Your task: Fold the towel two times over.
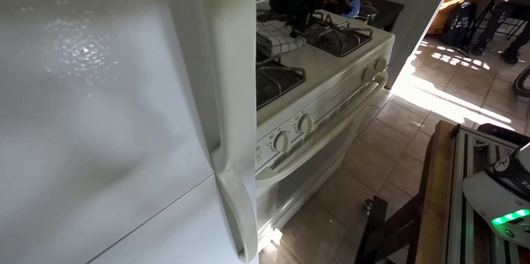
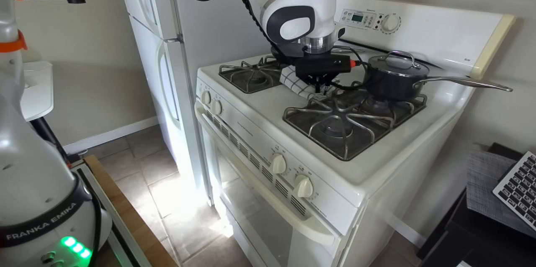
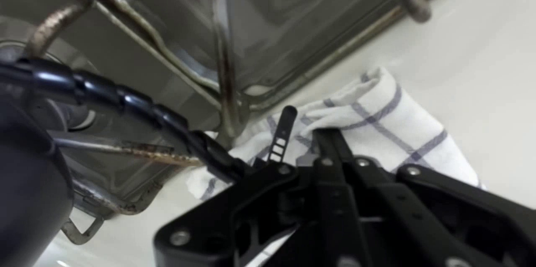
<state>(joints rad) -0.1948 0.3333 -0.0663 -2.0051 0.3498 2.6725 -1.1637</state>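
Note:
The towel, a white cloth with dark check lines, lies bunched on the white stove top between the burner grates. It shows in both exterior views (image 1: 281, 42) (image 2: 295, 84) and in the wrist view (image 3: 402, 133). My gripper (image 3: 330, 135) points down at it with both black fingers together. The tips are sunk into a crease of the cloth, and a raised fold hides their ends. The gripper appears shut on the towel, though the pinched bit is hidden. The gripper also shows in both exterior views (image 1: 295, 32) (image 2: 320, 88). Part of the towel is hidden behind it.
A burner grate (image 2: 339, 118) (image 3: 224, 41) stands right beside the towel. Another grate (image 2: 251, 76) lies on its fridge side. A dark lidded pot (image 2: 393, 76) stands close to the gripper, its handle (image 2: 465, 82) sticking out. The fridge (image 1: 103, 90) stands beside the stove.

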